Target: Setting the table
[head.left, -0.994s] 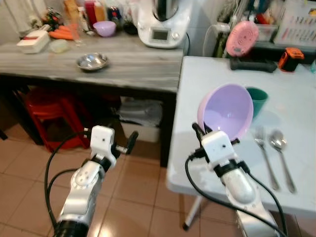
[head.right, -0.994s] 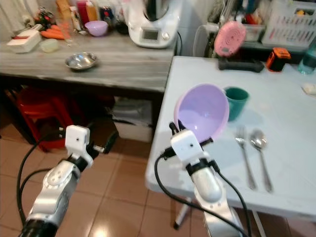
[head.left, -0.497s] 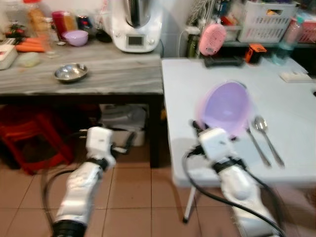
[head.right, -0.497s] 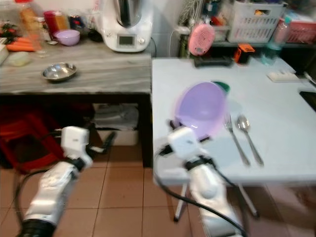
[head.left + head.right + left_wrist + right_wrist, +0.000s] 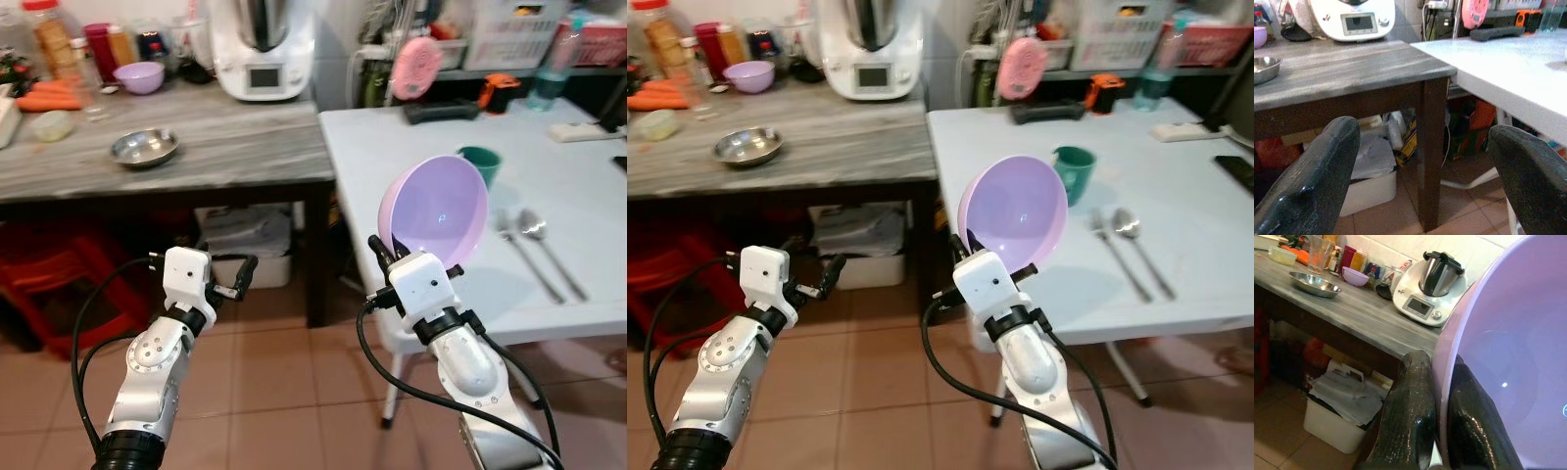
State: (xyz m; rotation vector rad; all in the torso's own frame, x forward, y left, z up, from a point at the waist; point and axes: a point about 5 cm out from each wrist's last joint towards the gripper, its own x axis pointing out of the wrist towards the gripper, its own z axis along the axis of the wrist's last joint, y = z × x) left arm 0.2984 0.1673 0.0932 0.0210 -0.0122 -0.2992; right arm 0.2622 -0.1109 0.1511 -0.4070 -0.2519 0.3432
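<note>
My right gripper [image 5: 389,257] is shut on the rim of a large lilac bowl [image 5: 436,211]. The bowl stands tilted on edge, its hollow facing me, in the air over the near left corner of the white table [image 5: 392,137]. In the right wrist view both fingers [image 5: 1413,401] pinch the bowl's rim [image 5: 1449,362]. A green cup [image 5: 480,164] stands on the table just behind the bowl. To its right lie a fork [image 5: 524,257] and a spoon [image 5: 549,245]. My left gripper [image 5: 240,277] is open and holds nothing, low in front of the grey counter.
A grey wooden counter [image 5: 225,147] adjoins the table's left side, carrying a steel bowl [image 5: 143,147], a small purple bowl [image 5: 138,76] and a white kitchen machine [image 5: 260,49]. A white bin [image 5: 1371,181] and red stool [image 5: 49,284] sit beneath it. Tiled floor lies below.
The whole view has swung and sharpened as I move. The bowl stays in my right gripper, now further towards the table's left corner. The left arm is moving too.
</note>
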